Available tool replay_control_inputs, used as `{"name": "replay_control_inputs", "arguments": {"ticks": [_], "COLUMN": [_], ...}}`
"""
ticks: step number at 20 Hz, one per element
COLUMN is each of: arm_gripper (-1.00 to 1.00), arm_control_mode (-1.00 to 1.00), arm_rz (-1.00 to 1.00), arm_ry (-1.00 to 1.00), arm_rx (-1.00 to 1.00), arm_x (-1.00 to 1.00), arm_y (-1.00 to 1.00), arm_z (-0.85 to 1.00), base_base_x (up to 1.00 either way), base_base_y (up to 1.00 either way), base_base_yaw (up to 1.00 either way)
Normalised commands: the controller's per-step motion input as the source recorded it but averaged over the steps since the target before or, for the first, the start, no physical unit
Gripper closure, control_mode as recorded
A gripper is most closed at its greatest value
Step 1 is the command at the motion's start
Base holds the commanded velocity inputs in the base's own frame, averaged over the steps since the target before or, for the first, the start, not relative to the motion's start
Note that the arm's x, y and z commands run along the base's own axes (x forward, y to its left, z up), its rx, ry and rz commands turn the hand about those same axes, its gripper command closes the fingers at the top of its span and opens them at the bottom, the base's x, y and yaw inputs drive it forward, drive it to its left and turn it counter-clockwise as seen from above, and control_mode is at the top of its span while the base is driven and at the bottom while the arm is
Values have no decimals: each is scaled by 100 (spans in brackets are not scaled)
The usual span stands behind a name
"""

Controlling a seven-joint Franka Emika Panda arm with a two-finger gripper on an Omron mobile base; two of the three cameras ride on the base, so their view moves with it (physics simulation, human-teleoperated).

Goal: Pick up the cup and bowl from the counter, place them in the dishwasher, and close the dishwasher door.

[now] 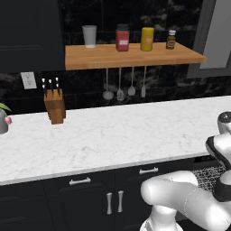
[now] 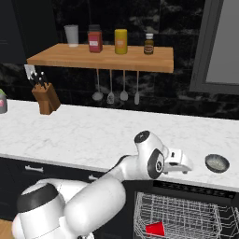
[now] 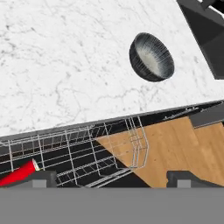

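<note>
With our fingers (image 3: 112,177) spread and empty above the rack (image 3: 83,153) holding the red cup (image 3: 18,173), the bowl (image 3: 151,57) sits ahead, slightly right, on the surface (image 3: 65,65).

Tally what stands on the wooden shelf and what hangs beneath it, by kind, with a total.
Grey cup: 1
Jars, red-filled and yellow: 2
Small dark bottle: 1
Hanging silver utensils: 4
Total: 8
</note>
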Motion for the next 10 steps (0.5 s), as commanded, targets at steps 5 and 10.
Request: {"name": "replay_control_inputs", "arguments": {"ticks": [5, 10], "arm_gripper": [-100, -100], "arm_control_mode": [-100, -100], "arm_rz": [-12, -1], "arm_ry": [-4, 10], "arm_rx": [-11, -11], "arm_x": [74, 78], "arm_y": [-59, -29], "arm_z": [19, 69], "base_base_x": [0, 0], "base_base_y": [0, 0], "base_base_yaw": [0, 0]}}
